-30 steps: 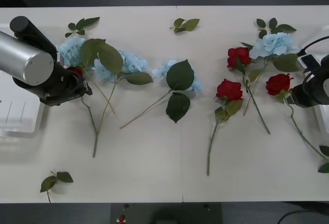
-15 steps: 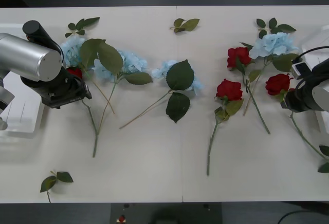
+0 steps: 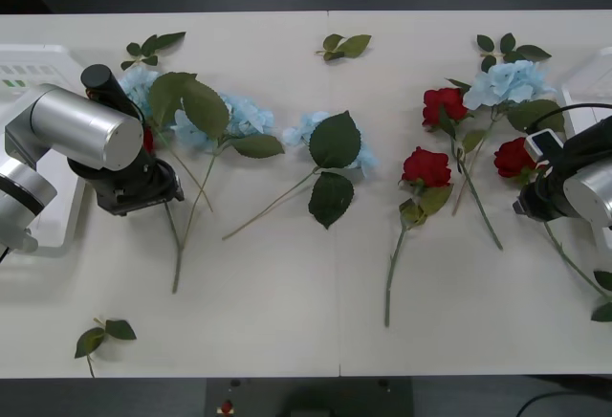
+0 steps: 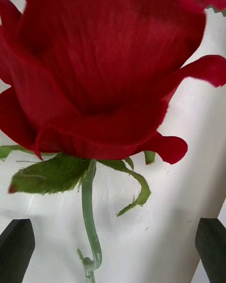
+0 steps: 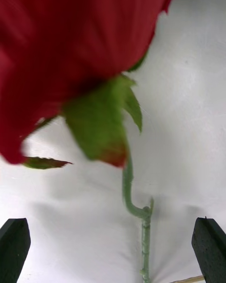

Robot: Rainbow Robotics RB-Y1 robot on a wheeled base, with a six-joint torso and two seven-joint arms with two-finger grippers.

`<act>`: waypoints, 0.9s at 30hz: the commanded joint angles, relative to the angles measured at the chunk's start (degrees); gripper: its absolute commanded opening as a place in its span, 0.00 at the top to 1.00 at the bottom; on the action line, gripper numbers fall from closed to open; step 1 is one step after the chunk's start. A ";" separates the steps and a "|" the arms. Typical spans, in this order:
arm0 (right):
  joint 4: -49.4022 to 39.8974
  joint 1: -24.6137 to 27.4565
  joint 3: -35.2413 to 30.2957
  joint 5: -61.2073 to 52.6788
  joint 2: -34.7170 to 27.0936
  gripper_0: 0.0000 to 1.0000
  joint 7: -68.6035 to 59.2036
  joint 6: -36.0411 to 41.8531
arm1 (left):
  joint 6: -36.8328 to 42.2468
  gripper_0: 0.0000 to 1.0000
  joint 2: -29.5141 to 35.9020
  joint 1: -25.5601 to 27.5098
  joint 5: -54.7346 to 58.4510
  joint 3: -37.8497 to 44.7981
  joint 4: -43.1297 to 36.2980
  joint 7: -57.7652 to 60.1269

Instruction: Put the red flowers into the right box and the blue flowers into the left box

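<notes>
since both end effectors hang wide open and empty over roses, left end effector (image 3: pixel 143 187) near the surface's left edge, right end effector (image 3: pixel 535 197) by its right edge, closing early could pinch petals, not stem (image 4: pixel 89 226).

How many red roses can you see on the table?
4. Two lie right of the middle, one by the right claw, and one is mostly hidden under the left arm. More could be hidden.
</notes>
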 commanded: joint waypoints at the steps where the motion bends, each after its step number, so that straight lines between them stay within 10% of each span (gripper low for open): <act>1: 0.80 -0.91 -1.07 0.33 0.89 0.06 1.28 0.04 | -0.37 0.00 -0.21 -1.51 -0.82 0.79 0.23 -1.58; 13: 2.30 -1.17 -0.99 -0.81 1.24 1.00 1.46 -1.63 | -2.21 0.05 -1.44 -1.42 -1.70 0.79 1.54 -1.84; 20: 2.74 -1.17 -0.90 -1.16 1.33 1.00 1.55 -2.24 | -3.44 0.09 -1.71 -1.51 -1.79 0.79 2.33 -1.84; 27: 2.74 -1.70 -0.99 -2.22 1.24 1.00 1.55 -2.42 | -3.44 0.42 -1.80 -1.42 -1.79 0.70 2.42 -1.84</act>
